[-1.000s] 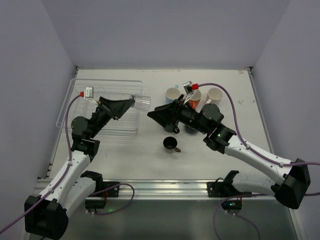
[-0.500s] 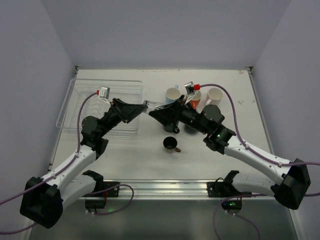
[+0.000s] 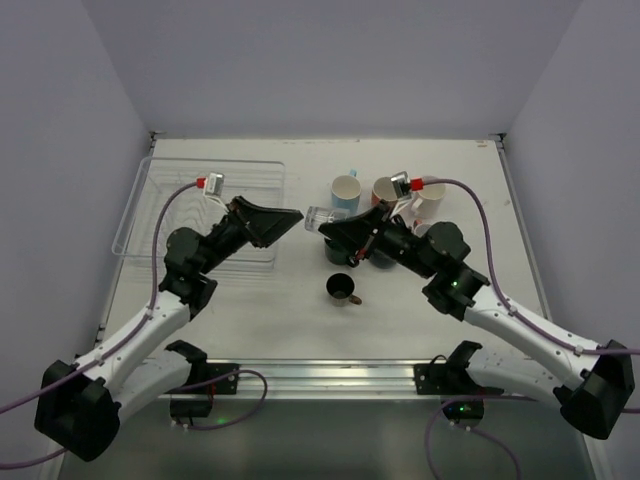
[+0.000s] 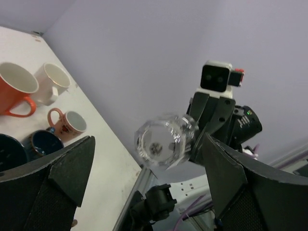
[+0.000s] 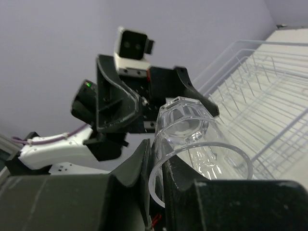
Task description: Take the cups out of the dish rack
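Finding: the clear glass (image 3: 320, 216) lies on its side in the air above the surface (image 3: 270, 310), just right of the dish rack (image 3: 140, 200). The right pincer (image 3: 330, 228) pinches it near the open end. The left pincer (image 3: 294, 214) is spread and clear of it.

Recommendation: hold firmly, turn the glass upright, and lower it beside the orange mug (image 3: 384, 189) without striking neighbours.

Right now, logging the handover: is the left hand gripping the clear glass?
No, the left hand is open, clear of the clear glass, which the right hand clamps.
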Robot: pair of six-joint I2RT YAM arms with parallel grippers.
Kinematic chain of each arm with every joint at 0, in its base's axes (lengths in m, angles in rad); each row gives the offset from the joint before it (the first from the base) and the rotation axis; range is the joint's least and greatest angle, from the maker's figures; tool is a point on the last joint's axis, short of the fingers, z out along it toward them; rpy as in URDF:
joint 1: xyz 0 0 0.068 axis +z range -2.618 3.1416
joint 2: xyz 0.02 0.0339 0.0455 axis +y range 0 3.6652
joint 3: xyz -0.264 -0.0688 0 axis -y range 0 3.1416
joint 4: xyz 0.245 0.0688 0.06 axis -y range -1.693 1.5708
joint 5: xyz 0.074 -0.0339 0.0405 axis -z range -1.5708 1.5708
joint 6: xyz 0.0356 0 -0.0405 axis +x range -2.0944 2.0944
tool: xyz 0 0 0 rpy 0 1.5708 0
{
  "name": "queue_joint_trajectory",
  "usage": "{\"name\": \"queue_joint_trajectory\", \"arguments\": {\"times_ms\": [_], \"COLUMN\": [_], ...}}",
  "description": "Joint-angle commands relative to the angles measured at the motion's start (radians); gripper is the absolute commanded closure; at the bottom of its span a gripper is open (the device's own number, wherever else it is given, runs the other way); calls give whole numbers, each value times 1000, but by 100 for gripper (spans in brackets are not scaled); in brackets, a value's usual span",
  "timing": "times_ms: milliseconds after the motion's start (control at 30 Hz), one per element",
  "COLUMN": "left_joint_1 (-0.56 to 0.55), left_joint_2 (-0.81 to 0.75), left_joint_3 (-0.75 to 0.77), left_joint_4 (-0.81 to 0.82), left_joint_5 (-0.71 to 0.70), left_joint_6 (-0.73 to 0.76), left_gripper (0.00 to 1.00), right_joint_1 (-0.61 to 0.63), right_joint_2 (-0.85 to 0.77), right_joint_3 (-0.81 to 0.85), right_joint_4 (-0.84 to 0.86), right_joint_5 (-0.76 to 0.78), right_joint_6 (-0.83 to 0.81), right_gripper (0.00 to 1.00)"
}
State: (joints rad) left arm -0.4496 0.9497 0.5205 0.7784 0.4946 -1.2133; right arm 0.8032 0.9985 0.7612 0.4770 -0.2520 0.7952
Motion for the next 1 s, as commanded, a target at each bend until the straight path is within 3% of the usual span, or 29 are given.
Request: {"name": "queue_joint_trajectory", "arguments": {"times_ms": [0, 67, 233, 400, 633, 767, 967], "left_joint_1": [-1, -1, -1, -1, -1, -1, -1], "left_joint_2": [-71, -100, -123, -180, -275, -298, -312], "left_joint_3": [146, 212, 418, 353, 217, 208, 202], "left_joint_4": [-250, -469, -972, -1125, -1125, -1105, -1102], "left_joint_5": [-72, -109, -264, -341, -332, -291, -264], "left_joint_6": [240, 344, 745, 952, 1018, 1018, 1017], "left_gripper": [2, 0, 0, 0, 0, 0, 0], "right_joint_1": [-4, -4, -4, -4, -4, -22, -30], "right_joint_2": [-73, -98, -159, -156, 32, 196, 307], "right_joint_3": [29, 44, 95, 118, 112, 116, 142], "right_joint_4": [-189, -334, -906, -1187, -1253, -1236, -1161], "right_joint_5": [37, 43, 183, 371, 517, 528, 478], "right_joint_6": [-89, -149, -255, -217, -206, -231, -264], "right_gripper": [100, 100, 100, 99, 100, 100, 100]}}
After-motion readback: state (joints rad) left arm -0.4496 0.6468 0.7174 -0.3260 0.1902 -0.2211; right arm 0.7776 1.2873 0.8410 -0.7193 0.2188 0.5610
